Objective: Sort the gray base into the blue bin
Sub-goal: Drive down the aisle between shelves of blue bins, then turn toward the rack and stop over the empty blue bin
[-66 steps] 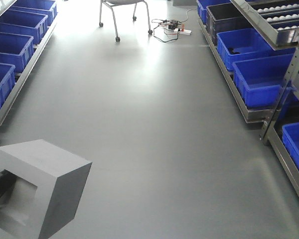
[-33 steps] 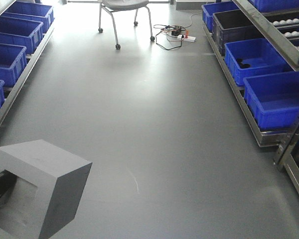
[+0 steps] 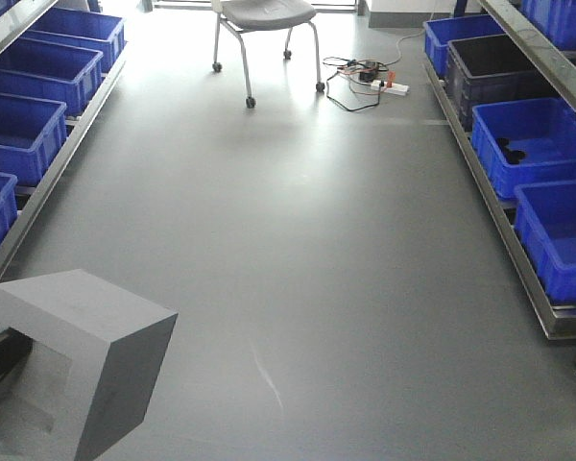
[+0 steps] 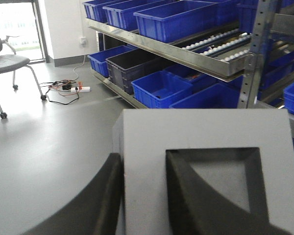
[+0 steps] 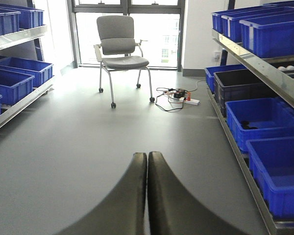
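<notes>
The matte gray cube-like base (image 4: pixel 201 132) with a square recess fills the lower half of the left wrist view and sits at the lower left of the front view. It looks rigid and probably light, and its matte skin is unlikely to slip. The wall beside the recess is the natural hold. The left gripper (image 4: pixel 143 164) has its dark fingers (image 4: pixel 98 200) clamped on that wall, one outside it and one inside the recess. The right gripper (image 5: pixel 147 155) is pressed together and holds nothing. Farther off at right, a deep glossy blue plastic bin (image 5: pixel 277 198) waits, well apart.
</notes>
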Controlling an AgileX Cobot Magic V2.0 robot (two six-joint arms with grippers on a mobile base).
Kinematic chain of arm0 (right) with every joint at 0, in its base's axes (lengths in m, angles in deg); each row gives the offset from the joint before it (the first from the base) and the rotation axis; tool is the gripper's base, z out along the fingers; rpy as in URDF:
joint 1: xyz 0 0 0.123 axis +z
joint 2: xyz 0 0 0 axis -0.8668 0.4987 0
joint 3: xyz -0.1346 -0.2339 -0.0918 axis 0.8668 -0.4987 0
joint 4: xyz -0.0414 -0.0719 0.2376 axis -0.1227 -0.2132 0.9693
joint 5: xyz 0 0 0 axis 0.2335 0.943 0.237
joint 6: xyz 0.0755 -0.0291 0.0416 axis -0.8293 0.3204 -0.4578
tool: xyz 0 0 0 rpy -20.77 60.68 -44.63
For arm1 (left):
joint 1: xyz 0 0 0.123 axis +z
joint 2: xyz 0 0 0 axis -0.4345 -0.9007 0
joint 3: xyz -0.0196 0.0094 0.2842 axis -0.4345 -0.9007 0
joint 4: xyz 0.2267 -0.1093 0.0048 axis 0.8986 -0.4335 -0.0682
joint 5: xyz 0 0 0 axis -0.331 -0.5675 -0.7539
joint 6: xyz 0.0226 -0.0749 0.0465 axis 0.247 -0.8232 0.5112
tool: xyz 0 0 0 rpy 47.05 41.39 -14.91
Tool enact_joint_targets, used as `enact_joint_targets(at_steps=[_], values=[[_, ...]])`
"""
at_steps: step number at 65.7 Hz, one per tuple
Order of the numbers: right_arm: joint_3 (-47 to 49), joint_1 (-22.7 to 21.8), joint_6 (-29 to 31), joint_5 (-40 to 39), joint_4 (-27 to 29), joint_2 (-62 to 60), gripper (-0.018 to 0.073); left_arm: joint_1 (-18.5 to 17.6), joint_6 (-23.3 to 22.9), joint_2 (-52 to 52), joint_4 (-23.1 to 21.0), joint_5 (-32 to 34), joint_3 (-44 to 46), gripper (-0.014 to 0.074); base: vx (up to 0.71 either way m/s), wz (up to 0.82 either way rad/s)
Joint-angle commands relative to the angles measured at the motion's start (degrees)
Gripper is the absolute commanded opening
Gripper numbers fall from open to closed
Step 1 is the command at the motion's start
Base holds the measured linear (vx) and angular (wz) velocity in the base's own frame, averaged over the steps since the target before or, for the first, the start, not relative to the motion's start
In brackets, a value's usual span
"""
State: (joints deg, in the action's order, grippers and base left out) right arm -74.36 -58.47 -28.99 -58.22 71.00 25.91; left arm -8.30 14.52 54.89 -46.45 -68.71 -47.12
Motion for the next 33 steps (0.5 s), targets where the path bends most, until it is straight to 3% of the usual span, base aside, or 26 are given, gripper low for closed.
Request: enact_joint_targets(at_steps=[1, 19, 33], values=[[-0.88, -0.17, 0.37, -4.25, -0.36, -0.67, -0.0009, -0.12, -0.42, -0.25, -0.28, 6.35, 1.90, -0.0006, 0.32, 0.12], [-0.88, -0.17, 0.37, -4.25, -0.36, -0.67, -0.0009, -0.12, -0.42, -0.25, -0.28, 6.35, 1.90, -0.0006, 0.30, 0.18], [-0.88, -0.17, 0.37, -4.25, -0.36, -0.67, -0.0009, -0.12, -0.42, -0.25, -0.28, 6.35, 1.90, -0.0006, 0.28, 0.50]])
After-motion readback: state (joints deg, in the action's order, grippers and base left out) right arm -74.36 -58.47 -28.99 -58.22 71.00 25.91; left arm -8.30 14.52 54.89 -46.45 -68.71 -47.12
